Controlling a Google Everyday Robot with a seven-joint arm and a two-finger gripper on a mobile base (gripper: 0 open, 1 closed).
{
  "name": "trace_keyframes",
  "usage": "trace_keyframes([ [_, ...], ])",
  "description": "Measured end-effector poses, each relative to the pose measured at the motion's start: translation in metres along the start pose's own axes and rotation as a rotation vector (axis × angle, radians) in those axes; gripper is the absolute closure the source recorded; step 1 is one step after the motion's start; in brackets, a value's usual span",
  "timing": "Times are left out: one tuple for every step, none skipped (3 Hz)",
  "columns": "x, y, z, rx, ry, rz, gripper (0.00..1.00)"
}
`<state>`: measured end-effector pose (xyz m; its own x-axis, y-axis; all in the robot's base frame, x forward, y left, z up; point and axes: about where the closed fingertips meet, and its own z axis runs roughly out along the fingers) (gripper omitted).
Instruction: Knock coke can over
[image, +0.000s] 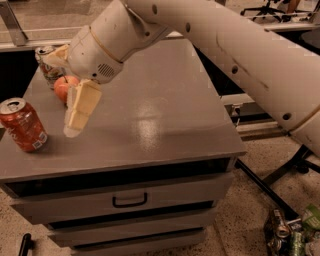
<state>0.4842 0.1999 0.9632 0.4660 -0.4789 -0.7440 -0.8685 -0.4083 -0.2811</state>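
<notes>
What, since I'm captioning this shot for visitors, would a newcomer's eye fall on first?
The huge white arm sweeping in from the upper right across the grey cabinet dominates. Its pale tool hangs over the top's left side, just right of the upright red soda can at the front left edge, not touching it. Behind them sit an apple and a second can.
</notes>
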Motion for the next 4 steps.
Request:
trace_keyframes([
  [0.0,0.0,-0.001,0.001,0.0,0.0,0.0],
  [0.001,-0.011,0.009,0.044,-0.087,-0.014,0.0],
  [0.003,-0.035,0.033,0.108,-0.209,-0.023,0.0],
  [0.007,-0.051,0.05,0.128,-0.241,-0.004,0.0],
])
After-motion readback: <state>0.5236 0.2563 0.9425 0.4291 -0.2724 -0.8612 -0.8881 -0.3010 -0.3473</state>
